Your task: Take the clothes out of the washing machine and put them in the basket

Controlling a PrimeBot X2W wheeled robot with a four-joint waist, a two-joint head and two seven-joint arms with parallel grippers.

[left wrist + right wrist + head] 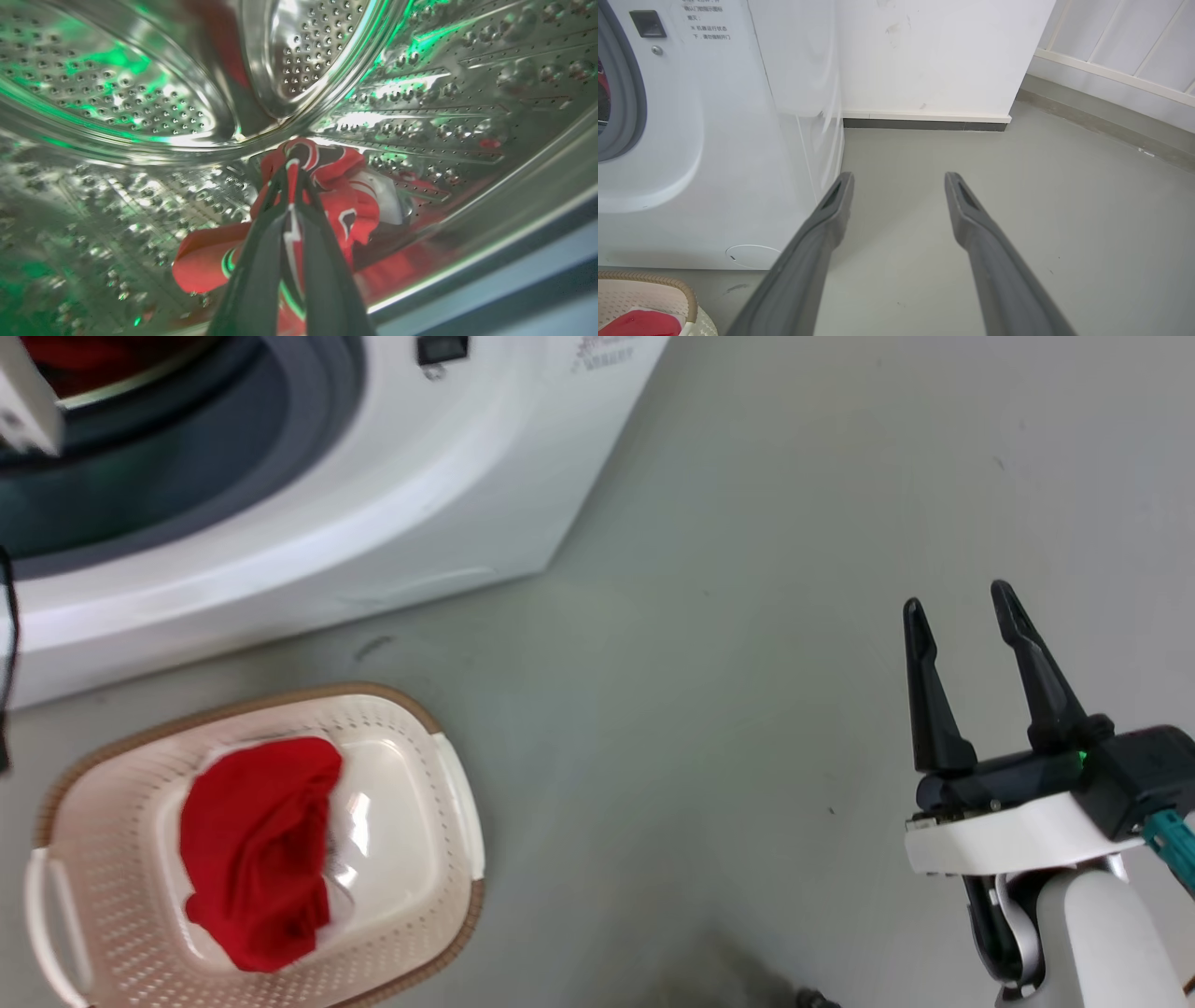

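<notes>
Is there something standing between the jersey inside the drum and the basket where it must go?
Nothing visible does. The left gripper is shut on the jersey inside the drum; the basket stands on the floor before the washing machine, with room beside the red garment in it. The right gripper is off to the side.

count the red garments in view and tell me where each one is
2. One plain red garment lies in the basket. The red jersey is inside the washing machine drum, pinched by the left gripper. Folds could hide more.
</notes>
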